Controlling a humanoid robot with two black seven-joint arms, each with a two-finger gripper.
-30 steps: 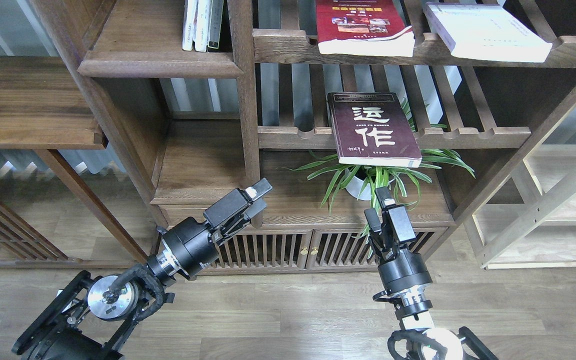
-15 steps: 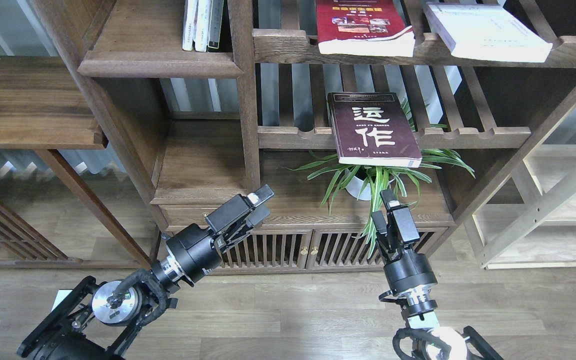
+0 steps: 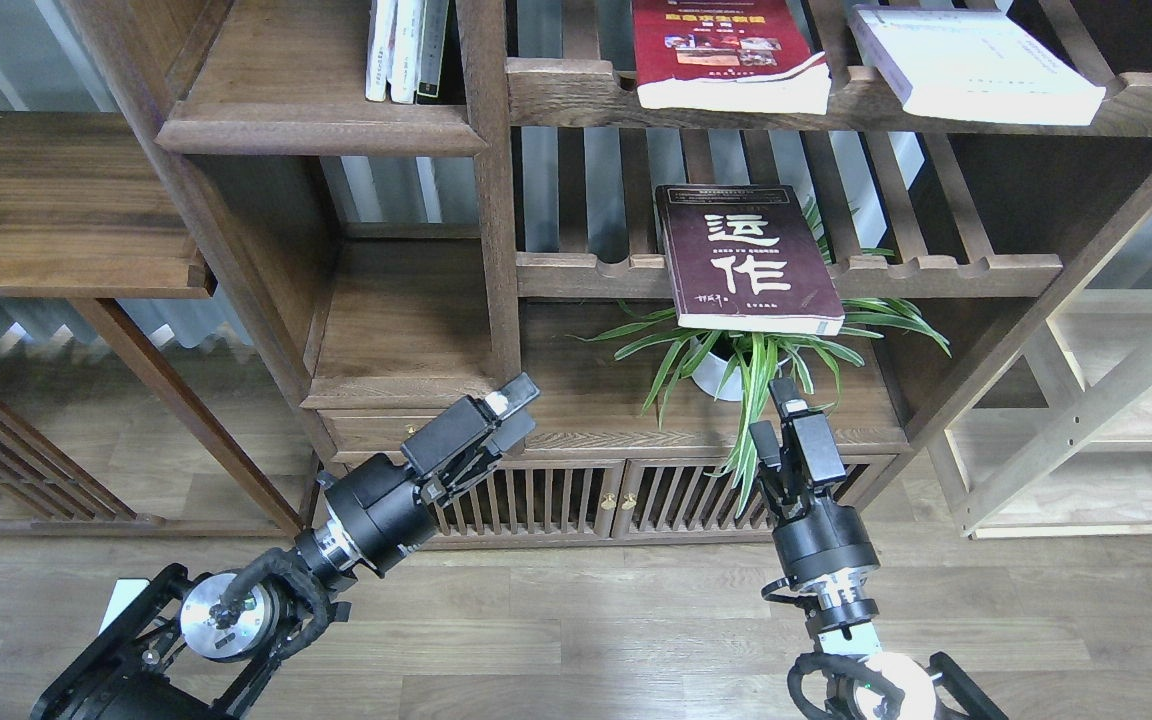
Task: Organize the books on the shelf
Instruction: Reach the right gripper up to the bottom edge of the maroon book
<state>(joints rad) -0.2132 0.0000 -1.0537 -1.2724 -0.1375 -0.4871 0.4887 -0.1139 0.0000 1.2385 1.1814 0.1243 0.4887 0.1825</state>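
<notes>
The dark maroon book [image 3: 748, 262] with big white characters lies on the middle slatted rack, its front edge overhanging the rail. The bright red book [image 3: 726, 50] and the pale white book [image 3: 976, 65] lie on the upper slatted rack. The solid dark-brown shelf [image 3: 321, 128] is at upper left, with thin volumes [image 3: 406, 50] standing at its right end. My left gripper [image 3: 513, 402] is low in front of the cabinet, pointing up and right, and holds nothing. My right gripper [image 3: 784, 405] points up below the maroon book, among plant leaves, and holds nothing. The right gripper's fingers stand open; I cannot make out how the left gripper's fingers stand.
A potted spider plant [image 3: 751, 355] stands on the cabinet top under the maroon book. A vertical post [image 3: 491, 200] separates the solid shelves from the slatted racks. A slatted cabinet door [image 3: 556, 495] is below. A lighter wooden frame [image 3: 1086, 410] stands at right.
Both arms have sunk a little. The left gripper moved down, the right gripper moved down and slightly right. The books have not moved.
</notes>
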